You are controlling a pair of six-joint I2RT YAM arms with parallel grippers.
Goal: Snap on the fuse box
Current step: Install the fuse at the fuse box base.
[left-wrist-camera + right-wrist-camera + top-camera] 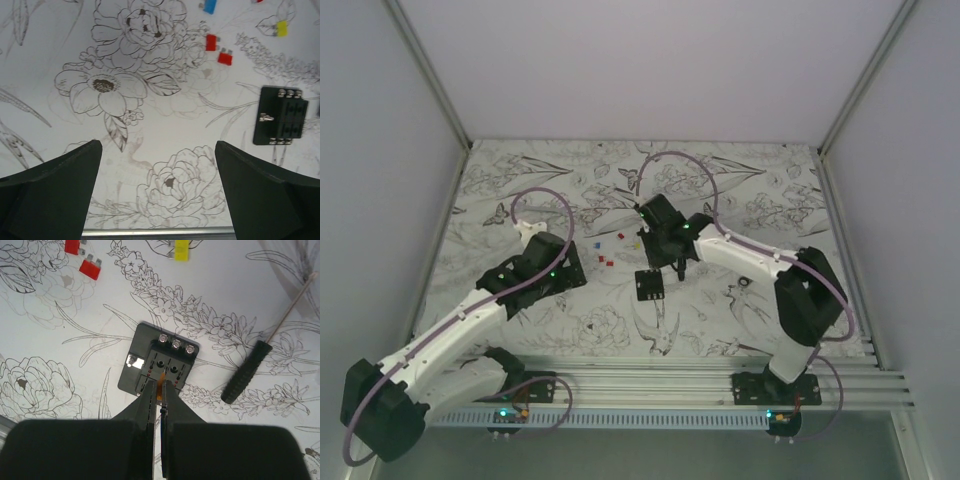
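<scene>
1. First, the near edge: a metal rail (700,385) carries both arm bases, and the floral mat (760,190) begins just beyond it.
2. The left gripper (158,192) sits above the mat with its jaws spread wide. Only printed flowers show in the gap.
3. The right gripper (160,386) is pressed closed, with a thin orange sliver (160,391) pinched at its tips, directly over the fuse box (157,357).
4. The fuse box lies flat mid-mat between the two grippers, well apart from the left one. Three screw heads line its far side. The slots look dark; whether fuses sit in them I cannot tell.
5. A black-handled screwdriver (243,377) lies just right of the box in the right wrist view, not touching it.
6. Farther out lie loose pieces, apart from the box: three red fuses (90,269), a yellow fuse (181,249) and a blue fuse (210,6).
7. Beyond them open mat runs to the far wall. White enclosure walls (650,60) close off the left, right and far edges.
</scene>
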